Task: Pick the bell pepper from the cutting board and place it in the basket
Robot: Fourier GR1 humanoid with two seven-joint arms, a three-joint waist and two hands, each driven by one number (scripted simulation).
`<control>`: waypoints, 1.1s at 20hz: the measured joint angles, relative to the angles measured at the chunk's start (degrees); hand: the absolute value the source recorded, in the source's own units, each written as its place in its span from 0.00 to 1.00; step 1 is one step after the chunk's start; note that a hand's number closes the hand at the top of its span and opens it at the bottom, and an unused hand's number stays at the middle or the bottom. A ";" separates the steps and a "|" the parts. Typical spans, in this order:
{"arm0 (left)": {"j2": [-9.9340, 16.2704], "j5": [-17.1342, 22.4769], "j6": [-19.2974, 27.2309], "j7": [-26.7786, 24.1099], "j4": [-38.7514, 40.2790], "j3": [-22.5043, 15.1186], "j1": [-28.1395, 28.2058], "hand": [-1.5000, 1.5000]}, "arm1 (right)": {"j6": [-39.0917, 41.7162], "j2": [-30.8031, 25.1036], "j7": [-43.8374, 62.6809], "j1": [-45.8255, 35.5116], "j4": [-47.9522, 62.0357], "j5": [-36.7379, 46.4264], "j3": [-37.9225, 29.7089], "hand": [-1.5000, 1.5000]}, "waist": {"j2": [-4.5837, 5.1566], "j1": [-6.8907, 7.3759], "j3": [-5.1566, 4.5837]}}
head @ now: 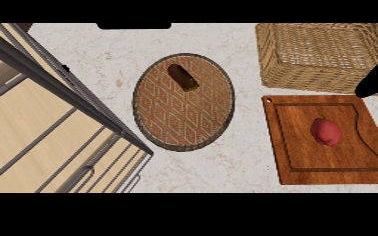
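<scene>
Right robot hand (367,88) up-right of bell pepper (326,131).

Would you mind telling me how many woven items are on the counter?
2: a round woven mat at the centre, holding a small brown object, and a wicker basket at the upper right, above the cutting board.

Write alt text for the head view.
A red bell pepper lies on a brown wooden cutting board at right, below a woven wicker basket. A round patterned woven mat at centre holds a small brown object.
</scene>
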 measured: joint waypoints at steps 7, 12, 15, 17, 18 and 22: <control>-0.48 -0.22 -0.71 -0.83 -0.05 1.21 0.73 0.50 | 0.95 -4.13 3.16 7.18 -8.33 -12.94 -7.18 0.00 | 0.03 -0.61 0.14; -1.11 -1.24 -0.52 -0.42 -1.17 1.46 1.37 0.50 | -0.60 -5.80 3.09 17.50 -18.82 -14.92 -13.70 0.00 | 0.11 -0.59 0.26; -1.40 -1.40 -1.14 -0.40 -1.33 1.97 1.44 0.50 | -1.03 -4.73 1.71 25.35 -24.68 -13.61 -16.83 0.00 | 0.27 -0.45 0.24; -1.73 -1.70 -1.02 0.53 -2.06 1.90 1.33 0.50 | -1.45 -2.51 -1.23 30.07 -25.95 -9.31 -17.63 0.00 | 0.43 -0.14 0.22; -1.93 -1.88 -0.85 1.49 -3.03 1.71 1.58 0.50 | -1.88 -1.35 -2.52 32.08 -26.76 -7.14 -17.83 0.00 | 0.51 0.04 0.19; -2.22 -2.38 -1.95 1.33 -1.48 2.53 0.31 0.50 | -5.06 2.88 -11.00 38.72 -26.21 2.74 -18.08 0.00 | 0.63 0.42 0.27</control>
